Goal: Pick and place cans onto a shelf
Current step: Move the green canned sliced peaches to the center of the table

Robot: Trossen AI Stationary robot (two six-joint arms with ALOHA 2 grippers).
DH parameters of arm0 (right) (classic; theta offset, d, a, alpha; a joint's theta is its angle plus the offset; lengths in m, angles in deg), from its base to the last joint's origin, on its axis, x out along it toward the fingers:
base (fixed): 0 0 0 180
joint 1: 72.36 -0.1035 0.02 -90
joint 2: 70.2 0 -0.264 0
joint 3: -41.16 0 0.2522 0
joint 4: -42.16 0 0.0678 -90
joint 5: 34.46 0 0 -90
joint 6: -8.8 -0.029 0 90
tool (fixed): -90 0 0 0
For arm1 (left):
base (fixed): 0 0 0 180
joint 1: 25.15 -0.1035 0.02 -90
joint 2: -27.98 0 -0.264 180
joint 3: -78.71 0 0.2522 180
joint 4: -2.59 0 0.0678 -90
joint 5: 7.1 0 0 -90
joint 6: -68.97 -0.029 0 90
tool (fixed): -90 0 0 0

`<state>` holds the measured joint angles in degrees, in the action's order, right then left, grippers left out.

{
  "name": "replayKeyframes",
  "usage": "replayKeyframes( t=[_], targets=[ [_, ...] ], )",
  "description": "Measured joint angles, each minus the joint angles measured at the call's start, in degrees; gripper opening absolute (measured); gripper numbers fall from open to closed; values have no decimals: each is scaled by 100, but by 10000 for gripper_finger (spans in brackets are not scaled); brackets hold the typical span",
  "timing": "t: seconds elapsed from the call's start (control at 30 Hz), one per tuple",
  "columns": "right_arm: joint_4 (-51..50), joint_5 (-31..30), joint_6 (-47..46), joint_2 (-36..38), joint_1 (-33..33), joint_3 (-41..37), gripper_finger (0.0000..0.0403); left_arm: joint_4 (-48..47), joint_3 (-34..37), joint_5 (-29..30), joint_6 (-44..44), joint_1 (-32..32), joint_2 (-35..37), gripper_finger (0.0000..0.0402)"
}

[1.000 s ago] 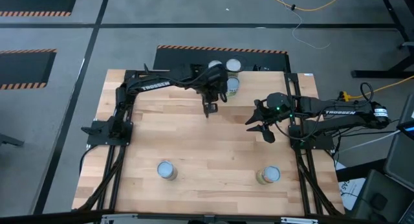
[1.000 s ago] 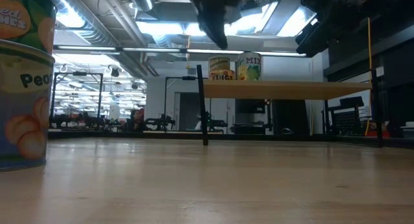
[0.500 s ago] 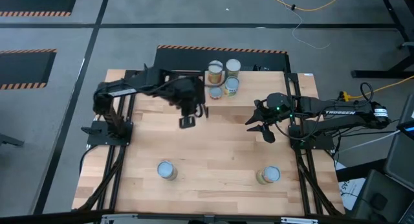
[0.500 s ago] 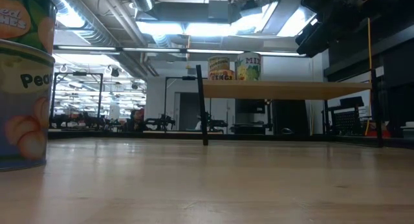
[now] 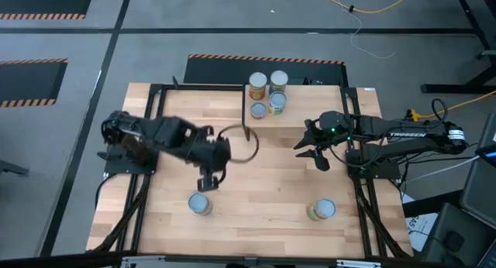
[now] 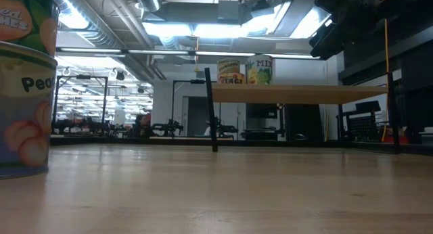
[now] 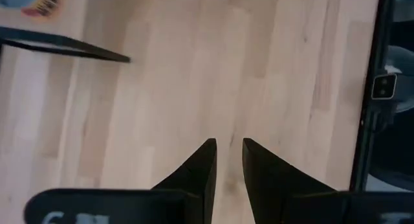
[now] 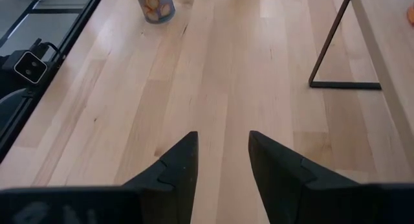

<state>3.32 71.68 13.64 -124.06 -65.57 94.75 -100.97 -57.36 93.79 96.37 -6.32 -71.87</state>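
While the left gripper (image 5: 208,180) hangs empty over the table (image 5: 263,183), fingers slightly apart, just above a can (image 5: 199,204) near the front edge, four cans (image 5: 266,93) stand on the shelf (image 6: 298,93) at the back edge. The right gripper (image 5: 308,153) waits near the right edge, open and empty. Another can (image 5: 322,210) stands toward the front right corner

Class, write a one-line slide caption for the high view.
Left gripper nears a can; four cans top the shelf.
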Motion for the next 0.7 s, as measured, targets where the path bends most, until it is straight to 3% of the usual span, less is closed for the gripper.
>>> replayKeyframes(
  t=[0.4, 0.7],
  targets=[
    [0, 0, 12, 0, 0, 0, 141, 120, 1235, 169, 1923, 1192, -7, 68],
    [0, 0, 12, 0, 0, 0, 141, 660, 1969, -334, 2766, 1563, -14, 68]
  ],
)
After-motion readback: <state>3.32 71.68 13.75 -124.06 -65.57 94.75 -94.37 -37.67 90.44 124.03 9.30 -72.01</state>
